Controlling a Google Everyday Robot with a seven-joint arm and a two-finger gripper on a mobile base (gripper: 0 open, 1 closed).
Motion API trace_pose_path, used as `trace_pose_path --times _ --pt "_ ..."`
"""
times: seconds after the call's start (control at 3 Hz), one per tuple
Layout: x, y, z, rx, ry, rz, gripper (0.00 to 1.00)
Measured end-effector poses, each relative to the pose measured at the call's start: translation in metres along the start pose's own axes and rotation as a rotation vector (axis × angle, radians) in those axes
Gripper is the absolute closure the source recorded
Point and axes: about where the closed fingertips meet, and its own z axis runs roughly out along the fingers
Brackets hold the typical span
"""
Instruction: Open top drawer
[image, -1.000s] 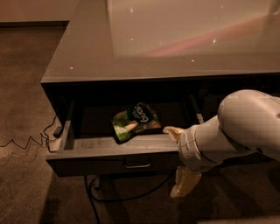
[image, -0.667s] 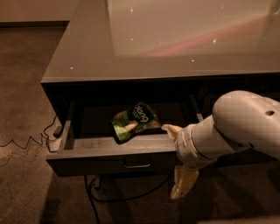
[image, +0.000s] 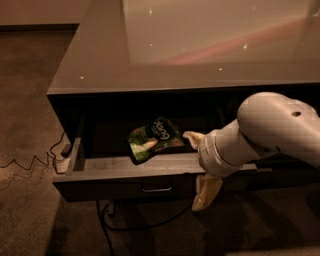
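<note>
The cream two-finger gripper (image: 193, 170) sits at the front wall of the top drawer (image: 110, 186), the wide dark grey one under the counter. Its fingers are spread apart, not clamped. The upper one (image: 192, 136) reaches over the rim into the drawer and the lower one (image: 205, 192) hangs outside the front panel. The small metal bar handle (image: 156, 189) lies just to the gripper's side on that panel, and nothing is holding it.

The drawer is already pulled well out, showing its lighter grey floor. The task looks nearly done, with only the last of the travel possibly left.

To finish cleanly, the inner finger should hook the front wall and draw straight outward along the runners. The gripper is off-centre, beyond the handle, so a slanted pull could rack the drawer.

Just beside the inner finger lies a crumpled green snack bag (image: 154, 140). Keep the fingertip high on the wall so it does not snag the foil.

Behind and above the gripper is the glossy grey countertop (image: 200, 45). A thin dark cable (image: 30, 163) trails on the brown carpet (image: 30, 100), well away past the drawer's far end.
</note>
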Motion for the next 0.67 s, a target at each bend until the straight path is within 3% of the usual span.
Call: trace_pose_path --times 0.67 --pt "0.007 -0.043 0.022 -0.001 -0.008 0.004 0.42"
